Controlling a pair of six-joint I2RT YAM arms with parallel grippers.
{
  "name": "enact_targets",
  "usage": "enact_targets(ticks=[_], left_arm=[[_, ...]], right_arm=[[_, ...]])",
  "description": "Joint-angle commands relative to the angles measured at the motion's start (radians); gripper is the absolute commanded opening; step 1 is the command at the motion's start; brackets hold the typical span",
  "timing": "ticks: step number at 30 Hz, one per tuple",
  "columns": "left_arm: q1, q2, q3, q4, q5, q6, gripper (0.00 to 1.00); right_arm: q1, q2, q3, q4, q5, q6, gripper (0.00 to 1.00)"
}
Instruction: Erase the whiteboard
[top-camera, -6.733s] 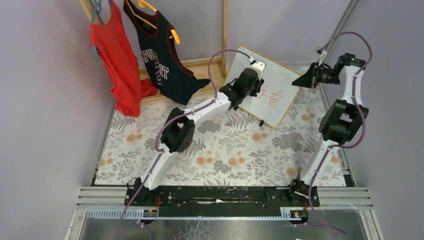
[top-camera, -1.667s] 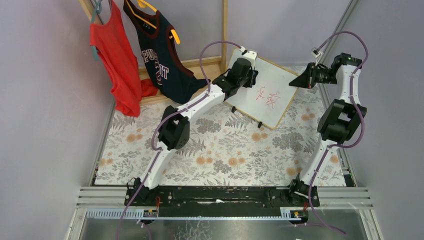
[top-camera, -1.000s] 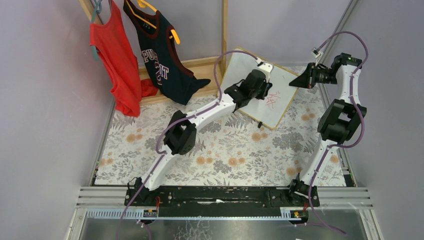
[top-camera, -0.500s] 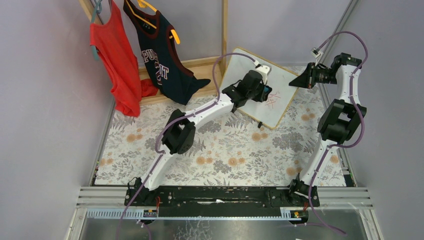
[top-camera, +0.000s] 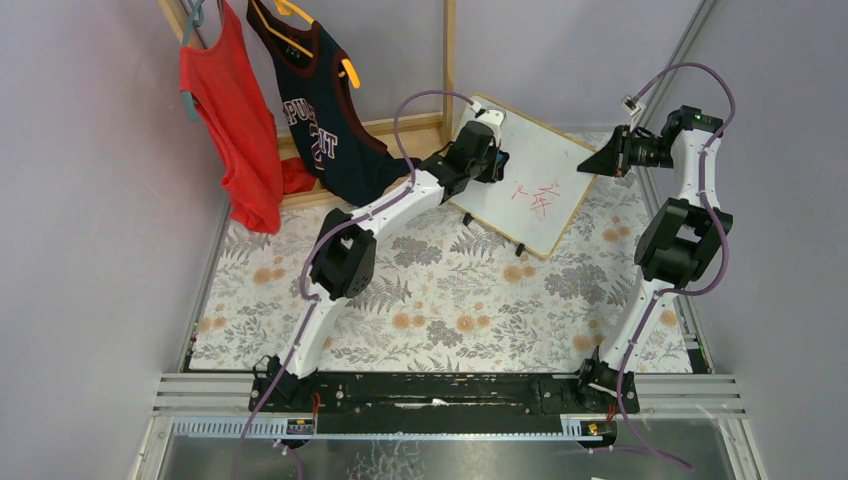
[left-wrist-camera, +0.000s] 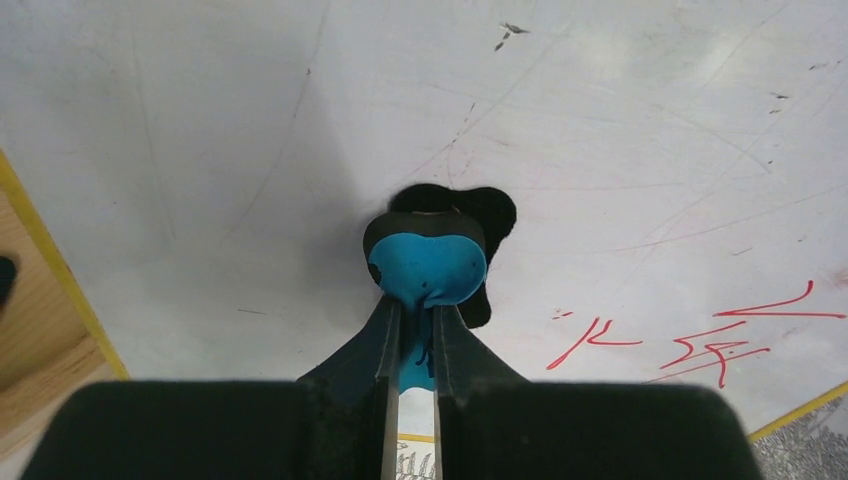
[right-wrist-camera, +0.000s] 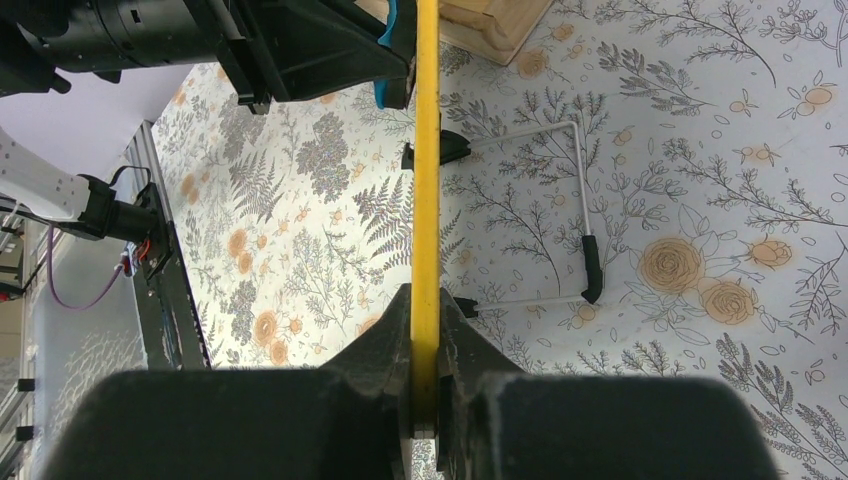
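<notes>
The whiteboard (top-camera: 530, 175) stands tilted on its wire feet at the back of the table, with red marks (top-camera: 536, 198) on its lower middle. My left gripper (top-camera: 492, 160) is shut on the blue eraser (left-wrist-camera: 427, 268) and presses it on the board's upper left part (left-wrist-camera: 250, 150), left of the red marks (left-wrist-camera: 700, 340). My right gripper (top-camera: 603, 162) is shut on the board's right edge, seen edge-on as a yellow strip (right-wrist-camera: 427, 180) in the right wrist view. The left gripper (right-wrist-camera: 385, 40) with the blue eraser shows there too.
A red top (top-camera: 225, 120) and a dark jersey (top-camera: 325, 115) hang on a wooden rack (top-camera: 449, 60) at the back left. The floral cloth (top-camera: 450, 290) covers the table. The board's wire stand (right-wrist-camera: 560, 210) rests on the cloth.
My left gripper has swept the eraser back and forth over the board and now sits at the upper left. The red marks are fewer than before. The right gripper has held still.
</notes>
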Motion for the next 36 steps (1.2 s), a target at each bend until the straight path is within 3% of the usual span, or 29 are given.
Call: enact_targets(ticks=[1, 9, 17, 28, 36], left_arm=[[-0.053, 0.049, 0.043, 0.004, -0.052, 0.005, 0.00], [-0.154, 0.087, 0.068, 0.011, -0.034, -0.039, 0.00], [-0.178, 0.081, 0.037, 0.027, -0.029, -0.070, 0.00], [-0.018, -0.069, -0.253, 0.103, -0.029, -0.078, 0.00], [-0.037, -0.044, -0.203, 0.082, -0.022, -0.081, 0.00]], right_arm=[[0.027, 0.005, 0.000, -0.033, 0.083, -0.084, 0.00], [0.027, 0.006, 0.000, -0.030, 0.082, -0.079, 0.00], [0.027, 0.003, -0.001, -0.030, 0.084, -0.080, 0.00], [0.027, 0.004, -0.004, -0.027, 0.084, -0.080, 0.00], [0.027, 0.005, -0.004, -0.028, 0.085, -0.081, 0.00]])
